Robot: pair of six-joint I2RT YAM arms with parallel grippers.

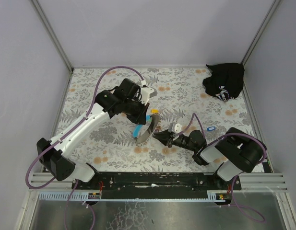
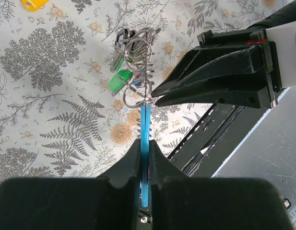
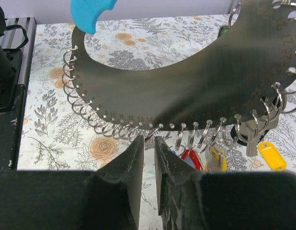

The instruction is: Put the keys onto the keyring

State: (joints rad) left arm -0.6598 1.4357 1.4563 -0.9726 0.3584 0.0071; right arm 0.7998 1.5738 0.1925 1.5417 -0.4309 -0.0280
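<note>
The keyring (image 1: 148, 128) is a grey crescent plate (image 3: 186, 81) with numbered holes, many split rings along its edge and a light-blue end (image 3: 90, 12). My left gripper (image 1: 145, 118) is shut on its light-blue part (image 2: 145, 129) and holds it on edge above the table. Rings (image 2: 138, 52) and a green tag (image 2: 120, 80) hang from it. My right gripper (image 3: 148, 141) is closed to a narrow gap around one split ring (image 3: 152, 134); it also shows in the top view (image 1: 158, 134). A yellow key (image 1: 154, 111) and a blue key (image 1: 210, 128) lie on the table.
A black cloth bag (image 1: 224, 81) lies at the back right. Red (image 3: 191, 158) and yellow (image 3: 216, 160) tags hang from other rings. The black rail (image 1: 157, 179) runs along the near edge.
</note>
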